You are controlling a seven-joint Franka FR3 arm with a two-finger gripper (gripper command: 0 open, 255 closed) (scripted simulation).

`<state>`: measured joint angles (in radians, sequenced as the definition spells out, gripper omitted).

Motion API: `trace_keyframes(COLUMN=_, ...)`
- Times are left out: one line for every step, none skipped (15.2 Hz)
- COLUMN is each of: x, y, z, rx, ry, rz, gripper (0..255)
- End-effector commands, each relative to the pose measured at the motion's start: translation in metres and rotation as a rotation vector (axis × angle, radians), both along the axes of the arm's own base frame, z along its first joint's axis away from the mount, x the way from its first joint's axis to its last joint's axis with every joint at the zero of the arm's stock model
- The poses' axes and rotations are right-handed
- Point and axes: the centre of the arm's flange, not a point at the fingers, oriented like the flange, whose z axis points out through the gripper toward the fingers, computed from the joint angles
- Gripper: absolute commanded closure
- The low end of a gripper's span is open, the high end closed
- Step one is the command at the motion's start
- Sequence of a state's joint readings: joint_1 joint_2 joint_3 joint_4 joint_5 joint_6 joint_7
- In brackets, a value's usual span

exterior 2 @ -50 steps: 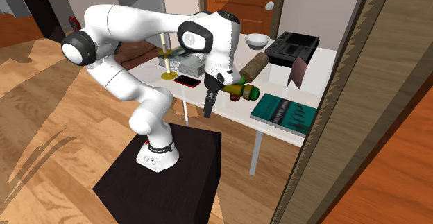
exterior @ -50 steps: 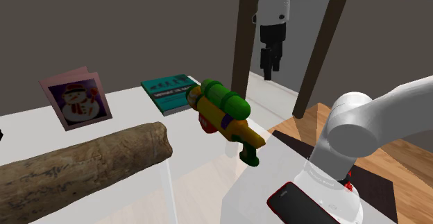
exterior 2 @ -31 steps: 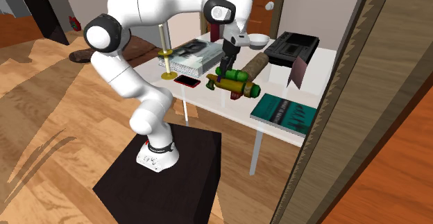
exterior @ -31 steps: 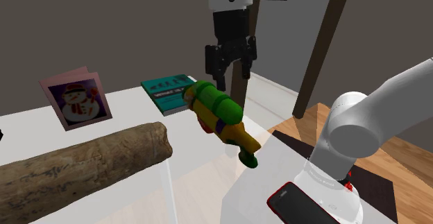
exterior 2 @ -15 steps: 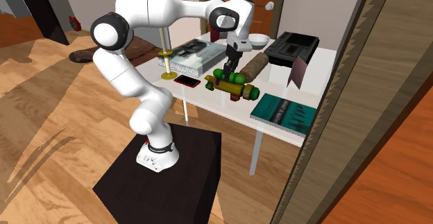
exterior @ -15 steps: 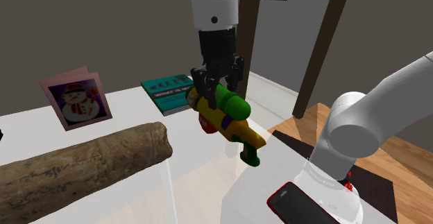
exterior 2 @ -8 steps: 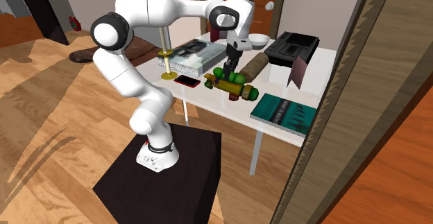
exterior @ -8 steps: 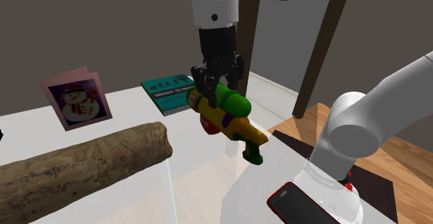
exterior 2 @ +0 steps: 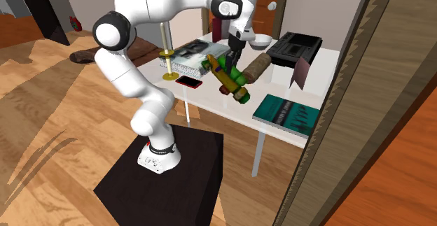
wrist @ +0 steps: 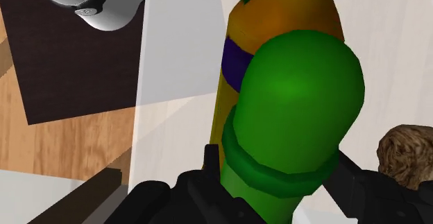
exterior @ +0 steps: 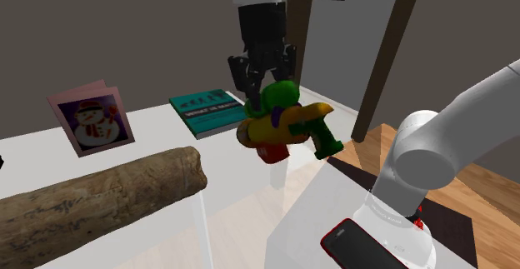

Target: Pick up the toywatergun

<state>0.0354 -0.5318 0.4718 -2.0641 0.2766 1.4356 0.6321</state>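
The toy water gun (exterior: pixel 283 122) is yellow-orange with a green tank, a purple band and a green grip. It hangs tilted above the white table (exterior: pixel 158 134), clear of its surface. My black gripper (exterior: pixel 265 92) comes down from above and is shut on the green tank. In the second exterior view the water gun (exterior 2: pixel 228 75) slants under the gripper (exterior 2: pixel 230 59), over the table's near edge. In the wrist view the green tank (wrist: pixel 295 112) sits clasped between the two fingers of the gripper (wrist: pixel 277 168).
A brown log (exterior: pixel 100 196) lies across the table beside a snowman card (exterior: pixel 92 119) and a teal book (exterior: pixel 204 109). A red phone (exterior: pixel 362 246) rests near the arm's base. Farther along stand a brass candlestick (exterior 2: pixel 168 57), a bowl (exterior 2: pixel 259 40) and a black tray (exterior 2: pixel 294 47).
The gripper came down over the water gun, shut on its green tank and rose. The gun has left the table and swung, its grip end now tipped up toward the shoulder view's right.
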Motion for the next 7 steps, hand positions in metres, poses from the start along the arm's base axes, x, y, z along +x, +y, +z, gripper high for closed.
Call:
trace_keyframes(x=0.0, y=-0.001, z=0.011, rx=0.0, ry=-0.001, rz=0.0, gripper=255)
trace_keyframes(x=0.0, y=-0.001, z=0.016, rx=0.0, ry=-0.001, rz=0.0, gripper=255)
trace_keyframes(x=0.0, y=-0.001, z=0.021, rx=0.0, ry=-0.001, rz=0.0, gripper=255)
trace_keyframes(x=0.0, y=-0.001, z=0.027, rx=0.0, ry=-0.001, rz=0.0, gripper=255)
trace_keyframes(x=0.0, y=-0.001, z=0.032, rx=0.0, ry=-0.001, rz=0.0, gripper=255)
trace_keyframes(x=0.0, y=-0.001, z=0.033, rx=0.0, ry=-0.001, rz=0.0, gripper=255)
trace_keyframes(x=0.0, y=-0.001, z=0.033, rx=0.0, ry=-0.001, rz=0.0, gripper=255)
